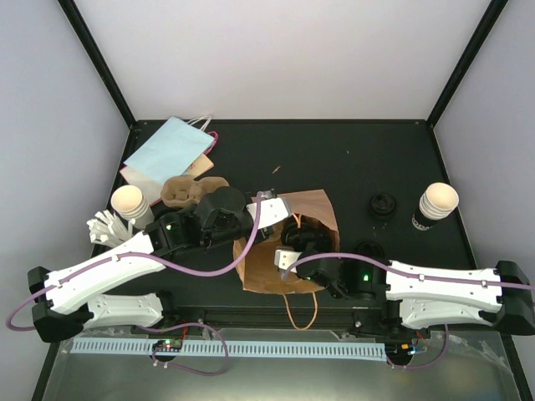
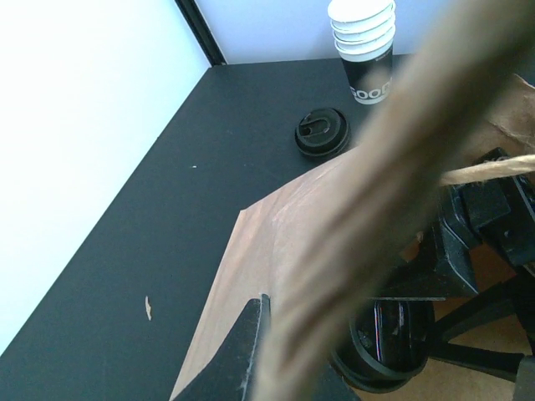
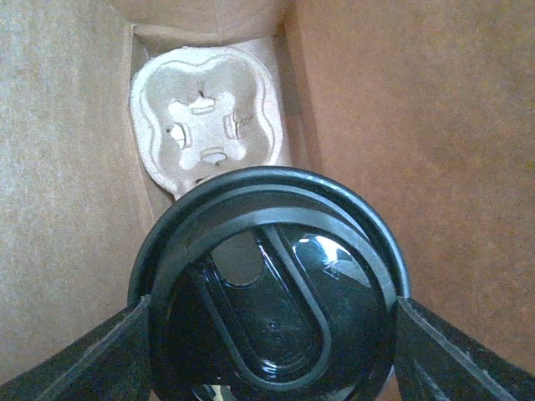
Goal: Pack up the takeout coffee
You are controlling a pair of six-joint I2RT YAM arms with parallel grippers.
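The brown paper bag (image 1: 316,213) stands open mid-table. My left gripper (image 1: 266,200) is shut on the bag's rim; in the left wrist view the blurred bag handle (image 2: 368,192) crosses right in front of one dark finger (image 2: 242,351). My right gripper (image 3: 272,334) reaches down inside the bag, shut on a takeout coffee (image 3: 267,292) with a black lid, a finger (image 3: 84,359) on each side. Below it, a moulded pulp cup carrier (image 3: 205,125) lies at the bag's bottom. The same lidded cup (image 2: 389,334) shows inside the bag from the left wrist.
A stack of lidless cups (image 1: 436,205) and a loose black lid (image 1: 383,205) sit at the right. At the left are a stack of open cups (image 1: 129,203), another pulp carrier (image 1: 188,190), a flat pale-blue bag (image 1: 167,150) and white cutlery (image 1: 104,227).
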